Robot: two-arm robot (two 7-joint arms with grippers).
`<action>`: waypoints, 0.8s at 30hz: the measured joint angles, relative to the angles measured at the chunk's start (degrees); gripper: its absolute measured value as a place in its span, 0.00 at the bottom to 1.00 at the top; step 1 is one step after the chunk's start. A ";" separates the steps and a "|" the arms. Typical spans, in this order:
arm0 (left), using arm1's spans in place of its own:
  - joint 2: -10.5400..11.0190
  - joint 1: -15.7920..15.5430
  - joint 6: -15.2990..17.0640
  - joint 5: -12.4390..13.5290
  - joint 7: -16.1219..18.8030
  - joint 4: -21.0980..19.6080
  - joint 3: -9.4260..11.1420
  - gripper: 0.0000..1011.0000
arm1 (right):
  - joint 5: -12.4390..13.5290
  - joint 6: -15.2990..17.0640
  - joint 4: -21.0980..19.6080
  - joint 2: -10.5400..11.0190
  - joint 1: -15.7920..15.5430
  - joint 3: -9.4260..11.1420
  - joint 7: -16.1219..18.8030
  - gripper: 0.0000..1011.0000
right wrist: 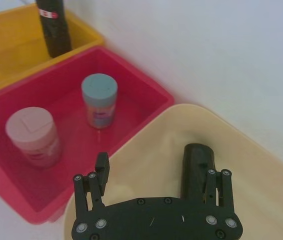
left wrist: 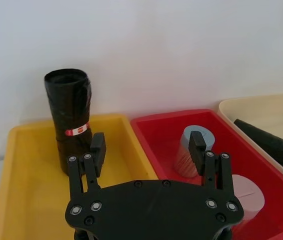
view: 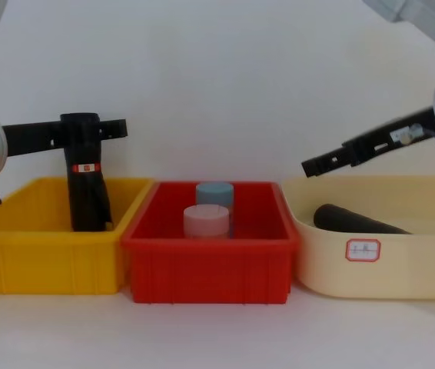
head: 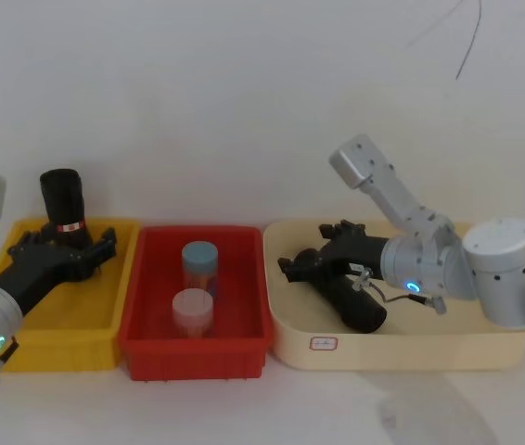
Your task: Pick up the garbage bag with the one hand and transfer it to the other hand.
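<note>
Black and matte, the garbage bag (head: 357,306) lies on its side in the cream tray (head: 448,348) on the robot's right, and nothing grips it. The right gripper (right wrist: 159,170), on the arm with the blue ring, hangs just above the bag with its fingers apart; in the chest view it does not touch it. The left gripper (left wrist: 147,142), on the arm with the green ring, is over the yellow bin (head: 58,343), fingers also apart, close to the labelled black roll (head: 66,209) that stands there, and the red bin (head: 198,357) is between.
</note>
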 joint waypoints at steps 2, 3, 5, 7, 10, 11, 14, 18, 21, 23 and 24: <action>0.01 0.13 0.02 0.01 0.17 0.00 -0.12 0.99 | -0.41 0.89 -0.91 0.39 0.62 -0.61 0.89 0.99; 0.02 0.24 0.05 0.03 0.31 0.00 -0.22 0.99 | -0.53 1.22 -1.20 0.51 0.81 -0.78 1.24 0.99; 0.03 0.33 0.06 0.04 0.46 0.01 -0.31 0.99 | -0.75 1.91 -2.25 0.87 1.38 -1.31 2.11 0.99; 0.03 0.44 0.08 0.05 0.62 0.01 -0.42 0.99 | -0.80 2.51 -3.06 1.14 1.79 -1.74 3.04 0.99; 0.04 0.53 0.10 0.07 0.77 0.02 -0.52 0.99 | -0.80 3.09 -3.87 1.35 2.17 -2.26 3.85 0.99; 0.05 0.59 0.11 0.08 0.85 0.03 -0.57 0.99 | -0.79 3.53 -4.25 1.40 2.37 -2.54 4.48 0.99; 0.07 0.68 0.12 0.09 1.00 0.04 -0.67 0.99 | -0.59 4.08 -4.68 1.36 2.68 -3.05 5.40 0.99; 0.09 0.76 0.14 0.12 1.13 0.06 -0.74 0.99 | -0.12 4.37 -4.40 0.86 2.94 -3.55 6.19 0.99; 0.10 0.82 0.16 0.13 1.21 0.08 -0.81 0.99 | 0.17 4.37 -3.71 0.38 3.08 -3.80 6.57 0.99; 0.10 0.85 0.17 0.12 1.25 0.08 -0.84 0.99 | 0.54 4.21 -2.53 -0.46 3.39 -4.23 6.93 0.99; 0.10 0.86 0.17 0.13 1.26 0.08 -0.85 0.99 | 0.58 4.18 -2.20 -0.67 3.48 -4.36 7.00 0.99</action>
